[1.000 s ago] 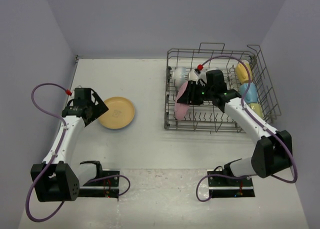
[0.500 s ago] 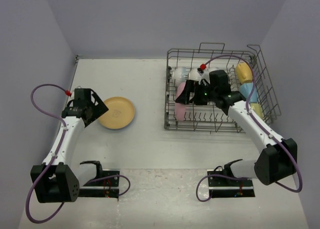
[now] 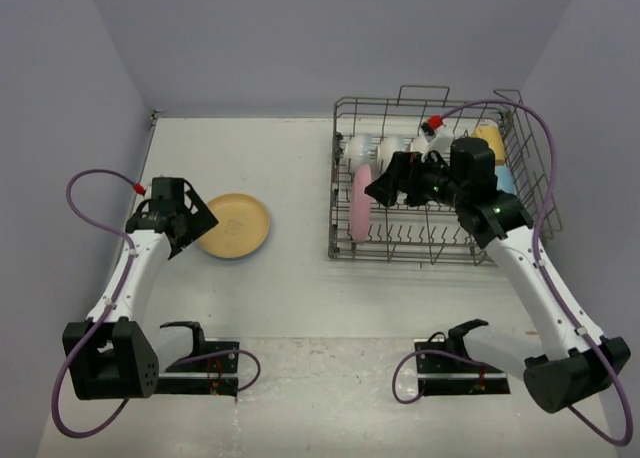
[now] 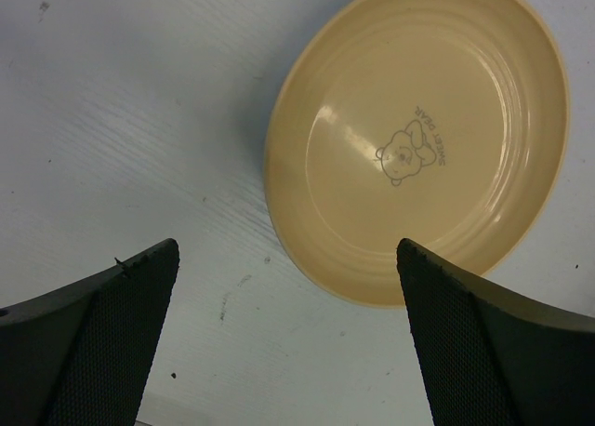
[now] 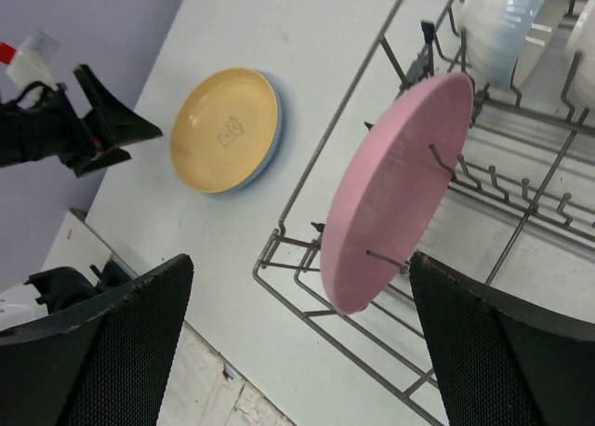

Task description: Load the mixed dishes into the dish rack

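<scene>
The grey wire dish rack [image 3: 400, 259] stands at the back right. A pink plate [image 3: 360, 203] stands on edge between tines at its left end, free of any grip. Three white bowls [image 3: 362, 150] sit behind it, and a yellow mug [image 3: 490, 136] and a light blue mug [image 3: 506, 181] lie along the right side. My right gripper [image 3: 385, 183] hovers open above the pink plate [image 5: 400, 184], apart from it. On the table to the left, the orange-yellow plate [image 3: 233, 225] lies on a blue plate [image 5: 270, 147]. My left gripper [image 3: 190, 228] is open just left of the orange-yellow plate [image 4: 418, 138], not touching it.
Purple walls close in the table on the left, back and right. Both arm bases [image 3: 200, 353] are bolted at the near edge. The rack's raised wire handle [image 3: 425, 90] stands at its far side. The right forearm crosses the rack's front right corner.
The right gripper has opened, let go of the pink plate and drawn back up and to the right. The plate stays standing in the rack. The left arm has barely moved.
</scene>
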You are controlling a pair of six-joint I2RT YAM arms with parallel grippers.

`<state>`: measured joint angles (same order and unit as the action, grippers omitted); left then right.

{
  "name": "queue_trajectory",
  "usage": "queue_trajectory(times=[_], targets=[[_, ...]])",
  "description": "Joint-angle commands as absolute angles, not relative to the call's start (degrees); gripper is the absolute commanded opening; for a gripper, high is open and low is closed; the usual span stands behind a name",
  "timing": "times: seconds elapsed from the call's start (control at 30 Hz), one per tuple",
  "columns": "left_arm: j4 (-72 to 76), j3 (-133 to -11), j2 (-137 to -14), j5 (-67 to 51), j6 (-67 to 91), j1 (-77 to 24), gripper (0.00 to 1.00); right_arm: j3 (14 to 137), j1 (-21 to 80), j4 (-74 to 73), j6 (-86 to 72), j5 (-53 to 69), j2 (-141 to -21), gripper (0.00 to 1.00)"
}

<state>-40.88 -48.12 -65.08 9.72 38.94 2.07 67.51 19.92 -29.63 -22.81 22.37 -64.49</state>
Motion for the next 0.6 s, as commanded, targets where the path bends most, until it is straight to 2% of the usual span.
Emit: queue_trajectory(times=[0.0, 0.33, 0.57], targets=[[-41.2, -50.4, -65.3, 9.5, 39.0, 2.1, 1.0, 71.2, 20.0, -29.5, -20.9, 21.9, -59.7, 0.99], [-42.5, -50.0, -64.0, 10.6, 39.3, 2.5, 1.0, 69.9, 20.0, -29.2, -21.9, 17.8, -55.1, 0.99], [-40.4, -48.2, -67.6, 9.3, 40.1, 5.9, 1.0, 70.4, 19.9, -32.2, -21.1, 13.5, -55.3, 0.99]])
